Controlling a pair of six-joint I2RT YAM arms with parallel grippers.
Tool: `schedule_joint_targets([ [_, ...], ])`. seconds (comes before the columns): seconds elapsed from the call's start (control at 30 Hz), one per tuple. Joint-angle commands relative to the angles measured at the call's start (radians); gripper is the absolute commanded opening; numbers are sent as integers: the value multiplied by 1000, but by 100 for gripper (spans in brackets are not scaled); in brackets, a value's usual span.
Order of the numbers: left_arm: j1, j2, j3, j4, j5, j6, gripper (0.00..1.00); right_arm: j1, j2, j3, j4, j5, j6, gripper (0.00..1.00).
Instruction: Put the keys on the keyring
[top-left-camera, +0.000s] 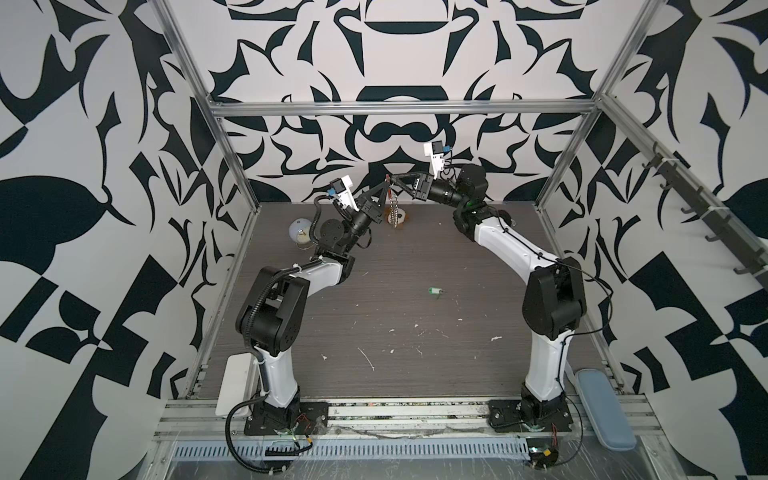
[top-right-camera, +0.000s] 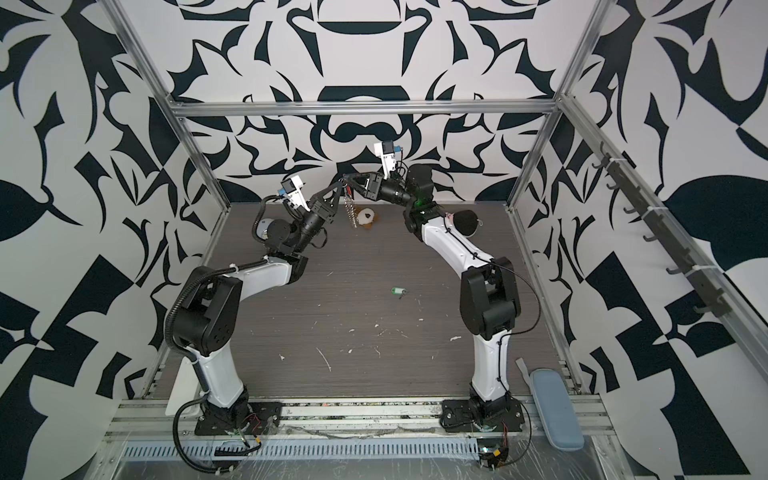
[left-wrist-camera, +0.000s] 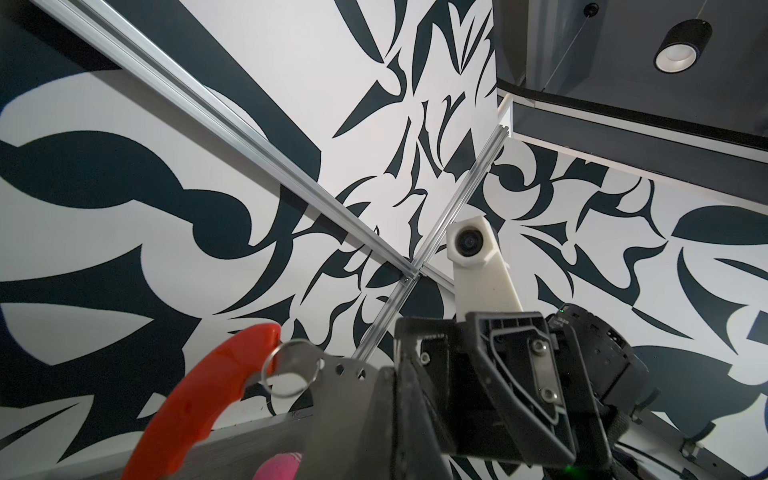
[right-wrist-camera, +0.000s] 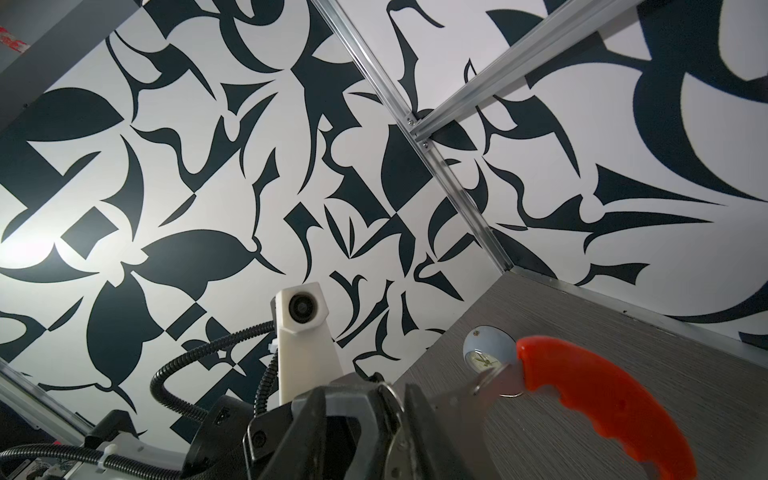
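Nearest, the counter (top-left-camera: 374, 340) carries the green key tag (top-left-camera: 435, 291). It lies flat and alone in the open middle, right of centre in both top views, touched by nothing and well apart from both arms. Farther back, the keyring (top-left-camera: 394, 208) hangs clear of the counter, its silver chain dangling straight down. The left gripper (top-left-camera: 384, 187) has its jaws closed tight at the keyring's top end, holding it up. The left wrist view shows a metal ring (left-wrist-camera: 291, 393) at the tip of the orange-red strip (left-wrist-camera: 199, 395). The right gripper (top-left-camera: 393, 179) meets the same spot, but whether its jaws grip cannot be told. Judgement: the keyring is lifted and presented, the key tag is neither fetched nor threaded, and the main work remains.
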Motion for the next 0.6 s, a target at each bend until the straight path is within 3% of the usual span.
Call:
schedule_joint_targets([
  [0.0,-3,-18,32,73,-4,-19,0,7,-21,-7,54,-16,-4,34],
  [0.57,-3,5,71,73,8,-57,0,11,-11,-1,79,-26,16,22],
])
